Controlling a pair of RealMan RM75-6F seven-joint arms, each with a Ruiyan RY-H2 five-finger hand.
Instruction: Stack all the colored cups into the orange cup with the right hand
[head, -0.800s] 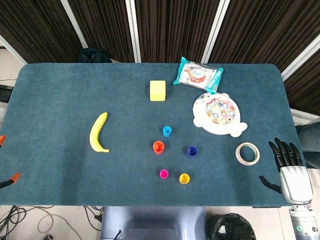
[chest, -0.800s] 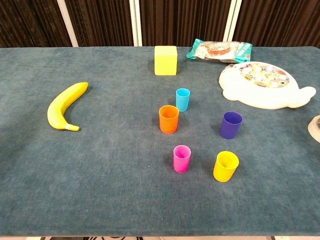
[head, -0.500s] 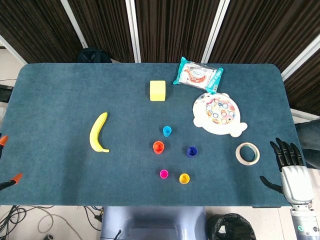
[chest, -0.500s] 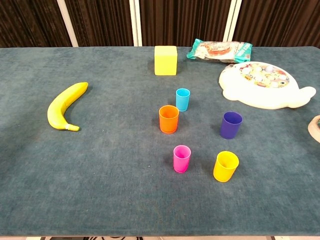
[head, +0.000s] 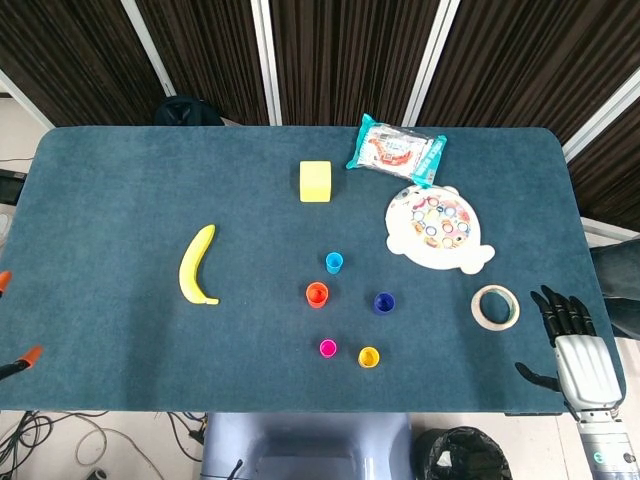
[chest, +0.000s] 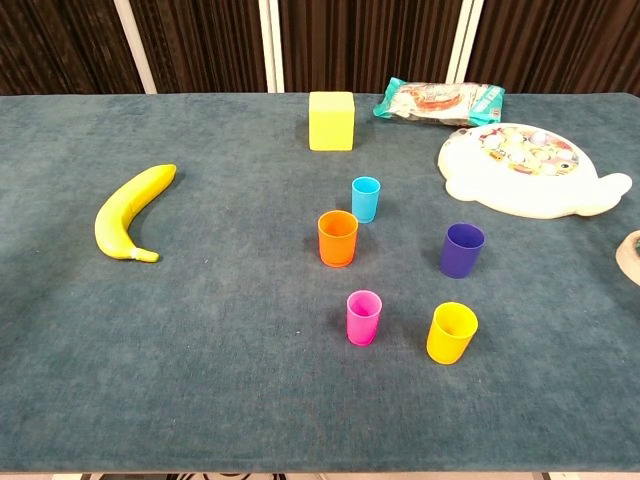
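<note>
Five small cups stand upright and apart near the table's middle. The orange cup (head: 317, 294) (chest: 338, 238) is in the centre, with the light blue cup (head: 334, 263) (chest: 366, 199) just behind it. To its right is the dark blue cup (head: 384, 303) (chest: 461, 250). In front stand the pink cup (head: 328, 348) (chest: 364, 318) and the yellow cup (head: 368, 357) (chest: 451, 333). My right hand (head: 572, 338) hovers at the table's right edge, fingers spread, holding nothing; only the head view shows it. Only the tips of my left hand show, at the left edge of the head view.
A banana (head: 197, 265) lies at the left. A yellow block (head: 315, 181), a snack bag (head: 397, 149) and a white toy plate (head: 437, 228) sit toward the back. A tape roll (head: 495, 307) lies between the cups and my right hand.
My right hand has drifted a little toward the table's front edge. The cups have not moved.
</note>
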